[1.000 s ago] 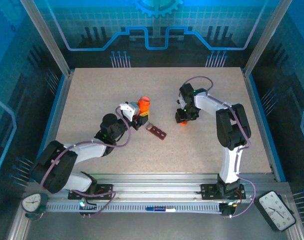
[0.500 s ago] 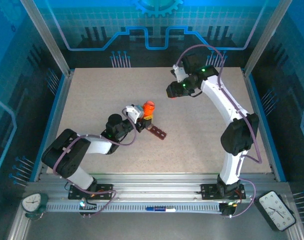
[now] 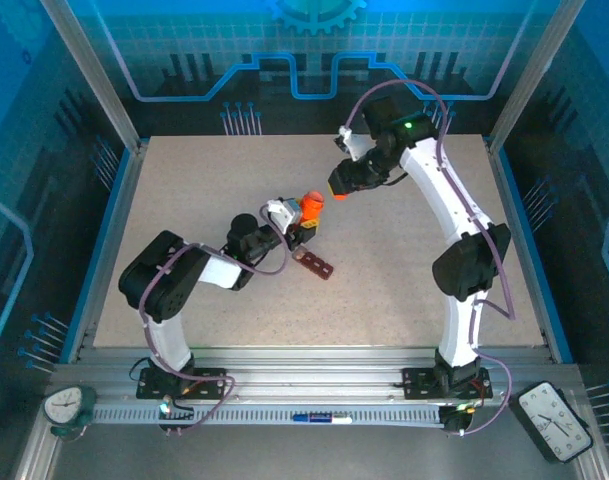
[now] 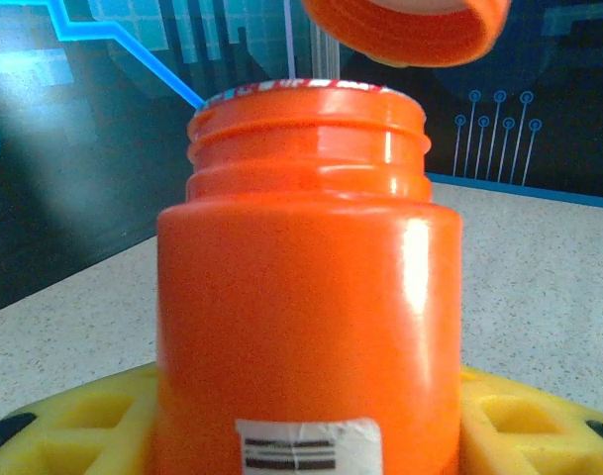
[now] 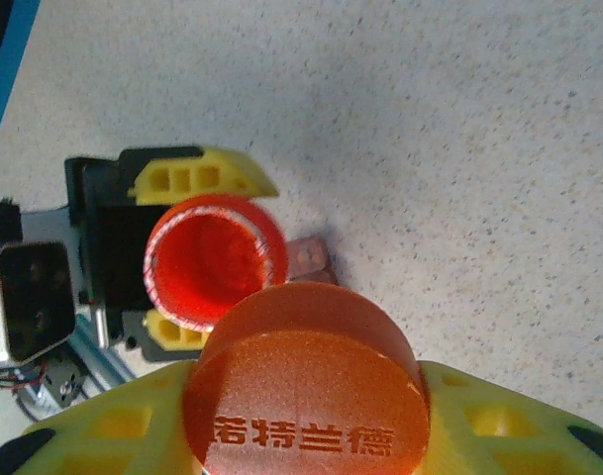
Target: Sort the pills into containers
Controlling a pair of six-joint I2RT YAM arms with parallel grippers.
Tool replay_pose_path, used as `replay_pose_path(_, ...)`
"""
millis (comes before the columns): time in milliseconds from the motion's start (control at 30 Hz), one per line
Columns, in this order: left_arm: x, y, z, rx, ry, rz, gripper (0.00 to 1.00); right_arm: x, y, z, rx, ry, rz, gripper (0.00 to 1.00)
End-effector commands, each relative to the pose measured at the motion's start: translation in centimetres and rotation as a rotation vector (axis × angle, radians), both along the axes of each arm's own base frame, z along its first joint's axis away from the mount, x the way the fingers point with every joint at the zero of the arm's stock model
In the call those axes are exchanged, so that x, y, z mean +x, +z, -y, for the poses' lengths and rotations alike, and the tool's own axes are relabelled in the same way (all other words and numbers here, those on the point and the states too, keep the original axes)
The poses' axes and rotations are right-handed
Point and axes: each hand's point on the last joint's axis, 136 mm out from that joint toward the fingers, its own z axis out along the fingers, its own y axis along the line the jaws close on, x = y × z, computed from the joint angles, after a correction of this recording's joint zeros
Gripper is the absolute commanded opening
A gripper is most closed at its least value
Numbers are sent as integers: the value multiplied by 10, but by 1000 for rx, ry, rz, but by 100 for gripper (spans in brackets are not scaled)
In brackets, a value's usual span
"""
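Here, the left gripper [image 3: 304, 220] clamps the uncapped orange bottle [image 3: 311, 206] upright just beside the containers [image 3: 315, 264] at mid-table, while the right gripper [image 3: 341, 187] pinches the cap [image 5: 306, 386] above. The strip looks light, stiff and prone to sliding, so it is best steadied by its long edges.

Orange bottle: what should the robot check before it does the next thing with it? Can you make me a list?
1. Cap off: ok. The cap is clamped in the right jaws and hangs above the bottle, not touching it.
2. Bottle held: ok. The left jaws grip it on both sides, low on its body.
3. Mouth open: ok. The right wrist view looks straight down into it.
4. Pills inside: cannot tell. The inside just looks orange.
5. Containers close by: ok. The strip lies flat on the table, right next to the bottle.
6. Compartments open and empty: cannot tell, too small to see.
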Motion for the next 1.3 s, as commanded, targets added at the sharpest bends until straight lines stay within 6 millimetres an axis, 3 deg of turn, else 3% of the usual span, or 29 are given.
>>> replay_pose_path(0,2,27,7,-45,-53,110,0,-15,3,-8,29,61,-53,39)
replay_pose_path(500,-8,27,14,-29,-127,123,0,-15,-8,-31,22,116,-90,42)
replay_pose_path(1000,-24,39,20,-10,-211,135,0,-23,-27,-33,2,162,-145,43)
replay_pose_path(1267,-26,42,21,1,-221,137,0,-34,-22,-39,56,203,-167,43)
